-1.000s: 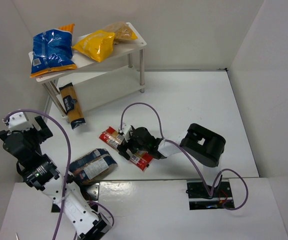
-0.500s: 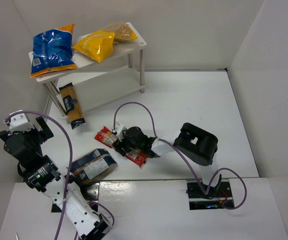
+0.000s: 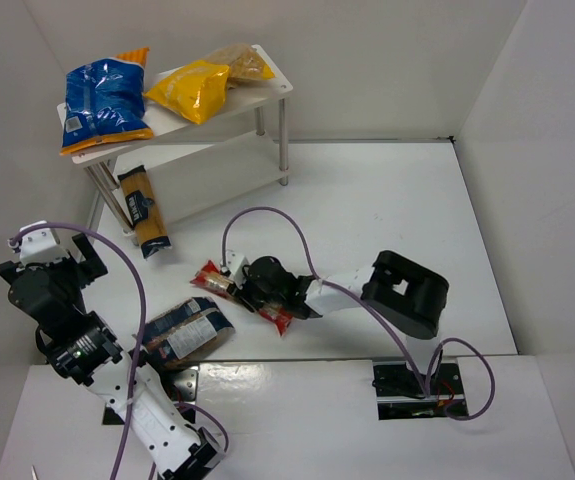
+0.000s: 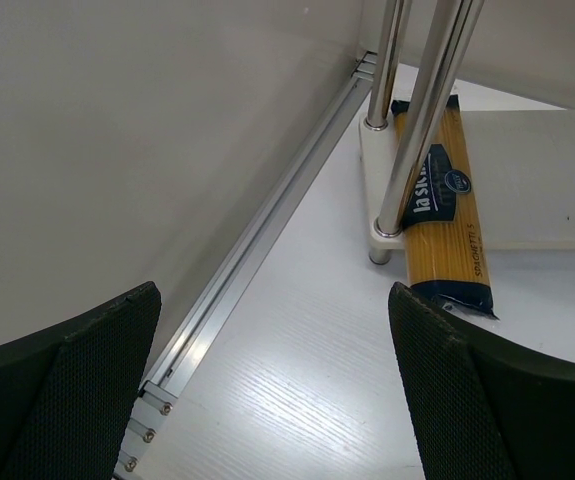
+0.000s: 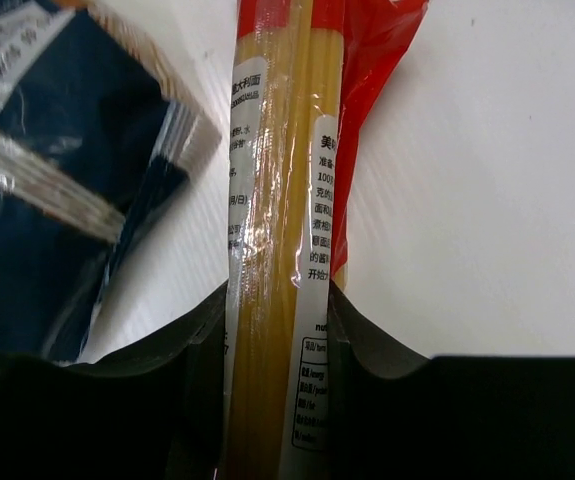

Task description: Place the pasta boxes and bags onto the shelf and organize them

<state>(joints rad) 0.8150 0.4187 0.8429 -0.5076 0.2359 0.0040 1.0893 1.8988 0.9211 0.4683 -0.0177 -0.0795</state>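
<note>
Overhead view: the right gripper [image 3: 257, 286] lies low on the table, at 7 o'clock from its centre. Its fingers are pinched on the packet [image 3: 210, 277], a long red-and-clear spaghetti sleeve. The wrist view shows the packet [image 5: 277, 150] running between both fingers and touching each.

The left gripper [image 4: 277, 340] waits at 8 o'clock with its fingers spread wide and holding nothing.

The shelf [image 3: 277, 86] stands at 11 o'clock. Puffy bags [image 3: 192, 88] fill most of its top board.

Likely risks:
- The slick film may slip, or the long packet may swing and droop once lifted.
- The dark bag [image 3: 182, 332], just beside the packet at 8 o'clock, could be dragged along.
- On the way to the shelf, a packet end could strike a leg.
- The packet could also knock the pack [image 3: 143, 212], which lies against the shelf's front foot.
</note>
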